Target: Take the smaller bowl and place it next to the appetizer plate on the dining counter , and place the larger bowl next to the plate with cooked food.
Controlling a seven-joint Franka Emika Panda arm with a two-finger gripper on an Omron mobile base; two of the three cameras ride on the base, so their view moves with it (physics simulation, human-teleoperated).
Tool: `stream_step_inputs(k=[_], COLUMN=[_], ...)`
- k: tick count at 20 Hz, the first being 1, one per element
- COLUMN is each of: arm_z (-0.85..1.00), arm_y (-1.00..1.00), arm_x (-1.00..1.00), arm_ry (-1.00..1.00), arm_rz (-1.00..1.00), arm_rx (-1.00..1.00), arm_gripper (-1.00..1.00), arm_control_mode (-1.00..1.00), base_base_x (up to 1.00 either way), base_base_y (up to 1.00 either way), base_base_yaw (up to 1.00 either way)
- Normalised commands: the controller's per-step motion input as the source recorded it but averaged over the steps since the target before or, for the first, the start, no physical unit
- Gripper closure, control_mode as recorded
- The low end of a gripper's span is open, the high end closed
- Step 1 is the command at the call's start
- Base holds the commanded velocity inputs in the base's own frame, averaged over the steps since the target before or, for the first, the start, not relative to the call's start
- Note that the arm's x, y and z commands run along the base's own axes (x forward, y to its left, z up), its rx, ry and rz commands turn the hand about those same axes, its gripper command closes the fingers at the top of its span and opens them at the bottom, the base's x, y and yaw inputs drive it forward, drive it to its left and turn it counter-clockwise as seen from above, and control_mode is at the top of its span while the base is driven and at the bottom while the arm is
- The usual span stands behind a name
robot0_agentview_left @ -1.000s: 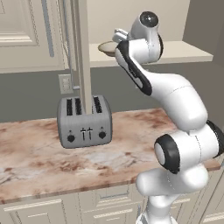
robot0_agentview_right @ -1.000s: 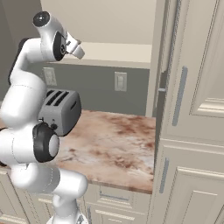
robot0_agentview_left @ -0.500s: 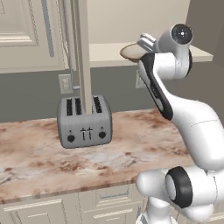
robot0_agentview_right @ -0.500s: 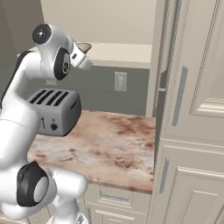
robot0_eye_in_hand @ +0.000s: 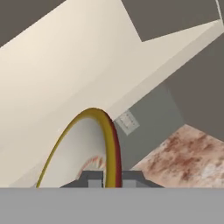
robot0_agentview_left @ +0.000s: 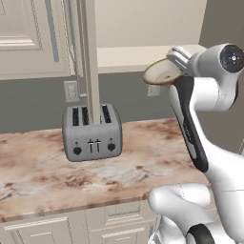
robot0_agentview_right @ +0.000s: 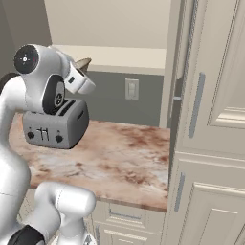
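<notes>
Gripper (robot0_agentview_left: 175,62) was clamped narrow on rim of bowl (robot0_agentview_left: 162,72), held high above right end of marbled table (robot0_agentview_left: 95,164), right of toaster (robot0_agentview_left: 92,132). Which of two bowls: couldn't tell. Looked rigid, ceramic, breakable, glazed so likely slippery. Edge pinch was workable hold; tilt risked slip.

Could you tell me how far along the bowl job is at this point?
Done: a cream bowl is pinched by its rim in the hand and lifted clear of the marbled worktop, above the toaster. In hand: carrying it. Left: setting it by its plate, then the other bowl; which bowl this is, I cannot tell.
</notes>
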Motion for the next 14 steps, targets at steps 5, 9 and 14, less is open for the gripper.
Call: stream_step_inputs(k=[5, 9, 14], arm_z=[0.00, 0.00, -0.12], arm_y=[0.00, 0.00, -0.03], arm_x=[-1.00, -1.00, -1.00], arm_ry=[0.00, 0.01, 0.00], arm_rz=[0.00, 0.00, 0.00], arm_rx=[0.00, 0.00, 0.00], arm_gripper=[1.00, 1.00, 1.00], arm_control_mode=[-1.00, -1.00, -1.00], base_base_x=[0.00, 0.00, 0.00], base_base_y=[0.00, 0.00, 0.00], base_base_yaw=[0.00, 0.00, 0.00])
